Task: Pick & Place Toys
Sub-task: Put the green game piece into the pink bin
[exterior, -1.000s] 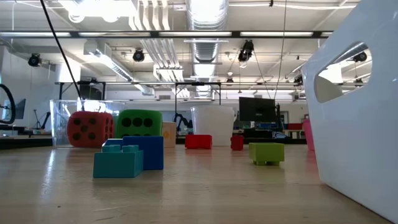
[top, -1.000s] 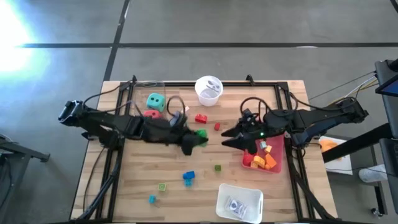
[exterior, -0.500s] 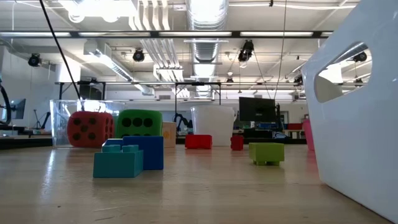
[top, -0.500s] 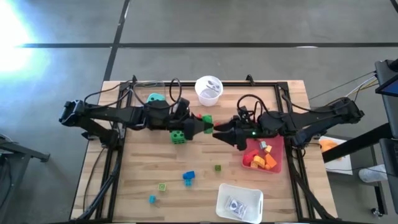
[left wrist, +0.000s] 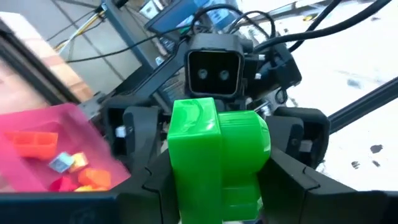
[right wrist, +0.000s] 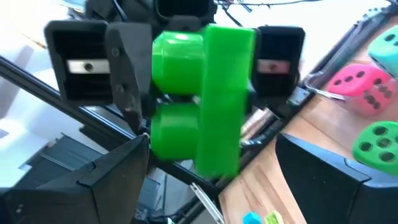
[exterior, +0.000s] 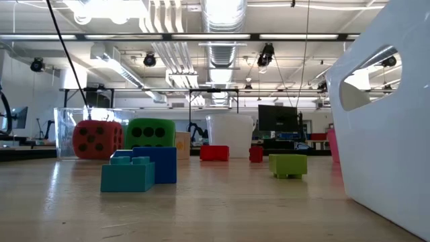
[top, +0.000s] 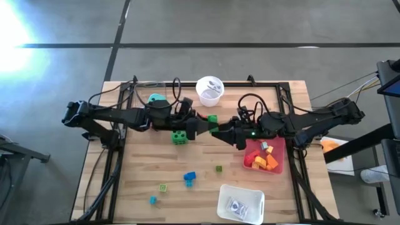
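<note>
While the two arms meet nose to nose above the middle of the bench (top: 144, 181), a green brick (top: 212, 119) hangs between them.
The left gripper (top: 203, 127) pinches that brick off the wood, and the right gripper (top: 220, 132) faces it with fingers spread wide on either side, not clamped. Just beside the left arm sits the green die (top: 180, 136); orange and yellow bricks lie in the pink tray (top: 279, 169) under the right arm.
</note>
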`<move>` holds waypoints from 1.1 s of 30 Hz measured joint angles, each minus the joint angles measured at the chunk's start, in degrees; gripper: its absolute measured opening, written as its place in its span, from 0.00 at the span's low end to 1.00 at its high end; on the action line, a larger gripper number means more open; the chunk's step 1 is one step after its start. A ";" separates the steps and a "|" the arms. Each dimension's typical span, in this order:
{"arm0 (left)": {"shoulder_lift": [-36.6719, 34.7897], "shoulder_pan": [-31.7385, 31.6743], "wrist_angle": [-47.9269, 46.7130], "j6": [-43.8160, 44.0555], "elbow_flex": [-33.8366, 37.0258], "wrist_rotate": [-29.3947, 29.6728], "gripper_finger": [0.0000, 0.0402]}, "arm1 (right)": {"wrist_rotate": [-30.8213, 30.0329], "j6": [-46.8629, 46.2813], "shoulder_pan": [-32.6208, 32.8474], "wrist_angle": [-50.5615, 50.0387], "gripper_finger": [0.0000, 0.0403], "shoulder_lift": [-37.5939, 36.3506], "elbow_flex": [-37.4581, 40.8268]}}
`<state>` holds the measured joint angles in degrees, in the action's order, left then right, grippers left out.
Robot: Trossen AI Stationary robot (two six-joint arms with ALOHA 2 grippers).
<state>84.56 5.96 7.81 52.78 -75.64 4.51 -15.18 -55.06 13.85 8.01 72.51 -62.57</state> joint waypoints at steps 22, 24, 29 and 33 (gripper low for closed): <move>1.55 -0.22 1.66 0.89 -0.57 -1.58 0.41 | 1.45 0.07 -0.13 1.31 0.41 -0.15 -0.11; 1.55 -0.22 1.80 0.80 -0.57 -1.59 0.41 | 1.70 -0.26 -0.13 1.25 0.40 -0.15 -0.15; 1.55 -0.22 1.67 0.96 -0.57 -1.57 0.41 | 2.42 -0.38 -0.24 1.64 0.40 -0.15 -0.11; 1.55 -0.20 1.07 1.48 -0.57 -0.90 0.54 | 1.96 -0.15 -0.25 1.00 0.40 -0.15 0.00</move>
<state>86.11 5.75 8.88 54.26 -76.20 3.61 -13.21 -55.21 13.59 9.01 72.36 -62.57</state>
